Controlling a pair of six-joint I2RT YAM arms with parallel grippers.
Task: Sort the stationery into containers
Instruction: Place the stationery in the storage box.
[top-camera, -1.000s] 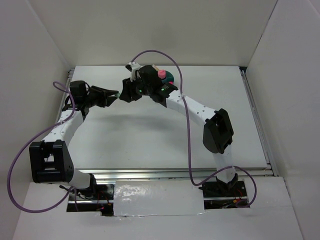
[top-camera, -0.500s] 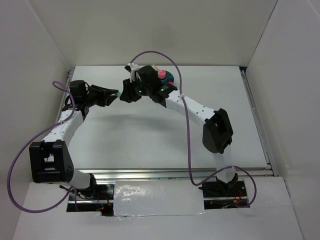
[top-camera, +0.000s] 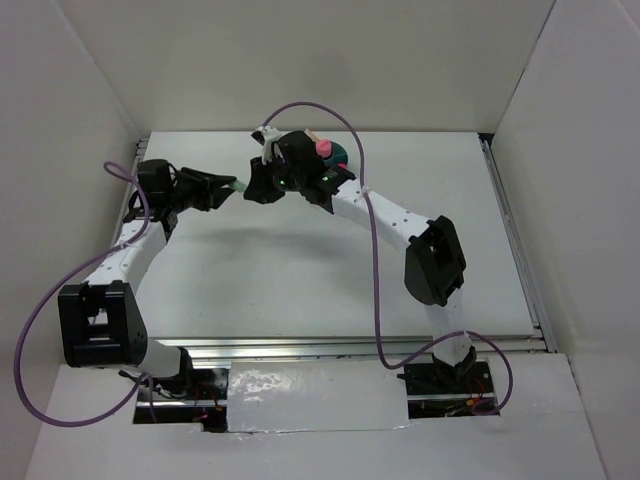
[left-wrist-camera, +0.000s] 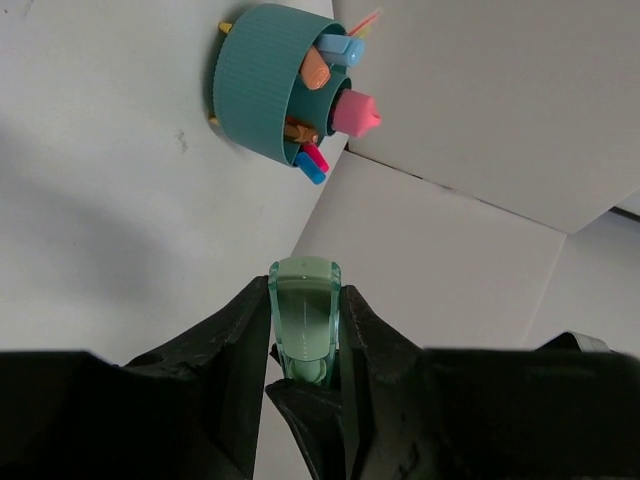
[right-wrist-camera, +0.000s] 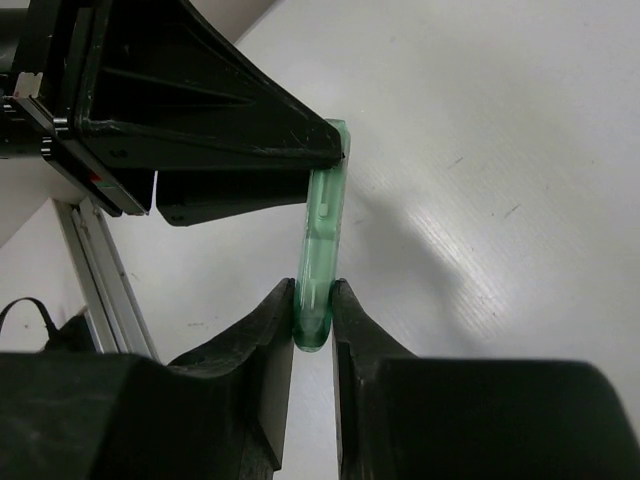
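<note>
Status: nearly done, we reckon. The cup (left-wrist-camera: 250, 80) holds a pink marker (left-wrist-camera: 353, 112), an orange stub (left-wrist-camera: 314, 68) and a blue stub (left-wrist-camera: 340, 47). One mint pen (left-wrist-camera: 304, 325) is left, in mid-air at 10 o'clock over the table (top-camera: 300, 280). Our left gripper (left-wrist-camera: 304, 292) pinches one end and our right gripper (right-wrist-camera: 313, 293) is clamped on the other. The cup, at 12 o'clock, is round, ribbed teal plastic. The pen is translucent, flat-sided and smooth.

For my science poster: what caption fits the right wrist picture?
Right end effector and left end effector both pinch a mint green pen.
</note>
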